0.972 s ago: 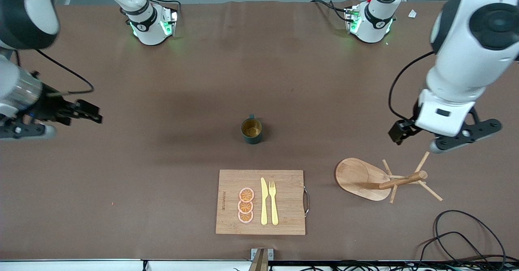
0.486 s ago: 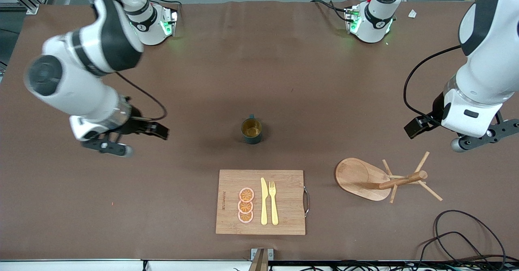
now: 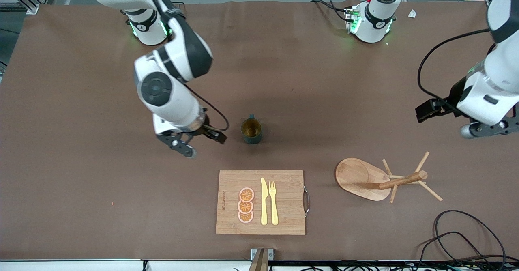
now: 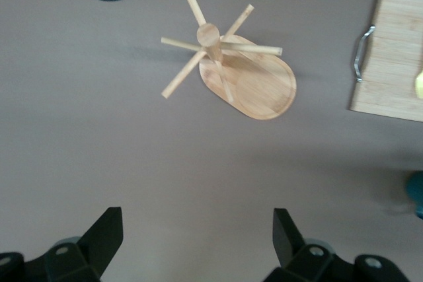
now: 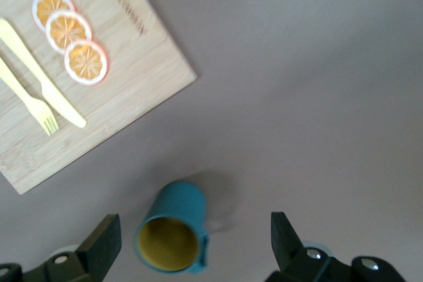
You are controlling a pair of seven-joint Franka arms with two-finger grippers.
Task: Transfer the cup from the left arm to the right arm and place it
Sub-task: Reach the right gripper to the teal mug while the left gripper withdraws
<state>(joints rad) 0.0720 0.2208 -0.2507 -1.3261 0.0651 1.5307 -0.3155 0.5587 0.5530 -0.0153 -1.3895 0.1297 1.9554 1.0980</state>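
The cup (image 3: 251, 131) is a dark teal mug with a tan-yellow inside. It stands upright mid-table, its handle turned toward the robots' bases. My right gripper (image 3: 214, 135) hangs open just beside it, toward the right arm's end of the table. In the right wrist view the cup (image 5: 173, 229) shows between the spread fingers (image 5: 100, 242) of the right gripper (image 5: 192, 246), touching neither. My left gripper (image 3: 428, 110) is open and holds nothing, raised at the left arm's end of the table. In the left wrist view the left gripper (image 4: 198, 236) frames only bare table.
A wooden cutting board (image 3: 288, 218) lies nearer the camera than the cup, carrying three orange slices (image 3: 245, 205), a yellow knife (image 3: 264, 201) and a fork (image 3: 273, 202). A wooden peg rack (image 3: 381, 179) stands upright below the left gripper. Black cables (image 3: 462, 238) coil at the near corner.
The right arm swung in from its end of the table to right beside the cup. The left arm drew back toward its own end. Both grippers stayed open.
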